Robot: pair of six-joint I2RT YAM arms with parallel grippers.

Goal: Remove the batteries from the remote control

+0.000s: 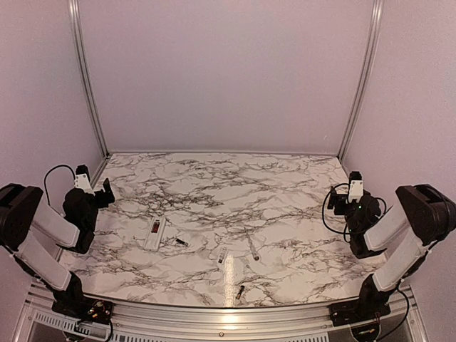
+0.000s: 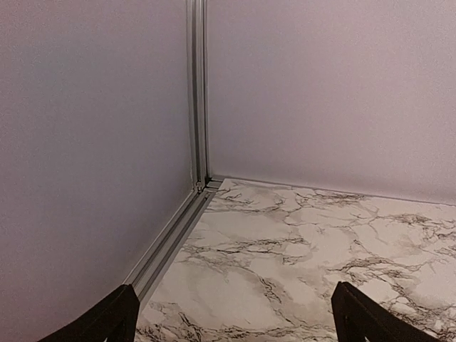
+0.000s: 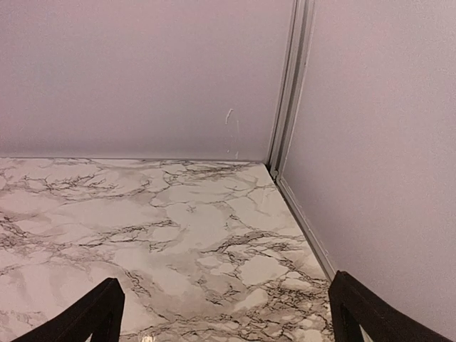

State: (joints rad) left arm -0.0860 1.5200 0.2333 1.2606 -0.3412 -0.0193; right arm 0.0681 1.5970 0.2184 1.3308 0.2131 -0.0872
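Marble-patterned table (image 1: 285,185), white with grey veins, pale walls on three sides.

Remote control (image 1: 154,233): lies flat, left of centre in the top view. Long axis runs nearly up-down in the frame, top end leaning slightly right. Dark-reddish recess faces up and sits in the upper half of the bar.

First battery (image 1: 182,242): tiny dark cylinder on the table just right of the remote control and apart from it. Its axis is close to horizontal in the frame.

Second battery (image 1: 240,291): lower centre, near the table's front edge and well apart from the remote control. Axis steep, tilted a little right at the top.

White cover piece (image 1: 223,255): between the two batteries, long axis near vertical in the frame. Thin grey rod (image 1: 252,247) just to its right, slanting from upper left to lower right.

Left gripper (image 2: 235,287): raised at the left edge of the table, jaws spread wide, nothing between them; its camera looks into the far left corner.

Right gripper (image 3: 224,278): raised at the right edge, jaws likewise wide and empty, facing the far right corner.

Both are well away from the remote control.
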